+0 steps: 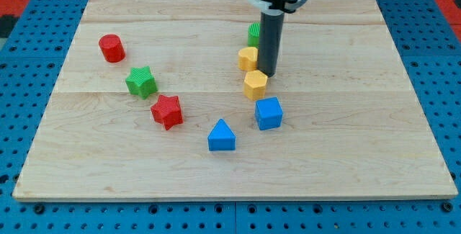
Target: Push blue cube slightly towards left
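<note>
The blue cube (269,113) sits on the wooden board (346,133) a little right of the middle. My tip (267,73) is above it in the view, touching or just beside the top right of a yellow hexagon block (255,85) that lies between the tip and the cube. The rod rises from the tip to the arm at the view's top.
A second yellow block (248,58) sits just left of the rod, a green block (254,34) is partly hidden behind it. A blue triangular block (221,136) lies left below the cube. A red star (167,111), green star (141,81) and red cylinder (112,48) lie left.
</note>
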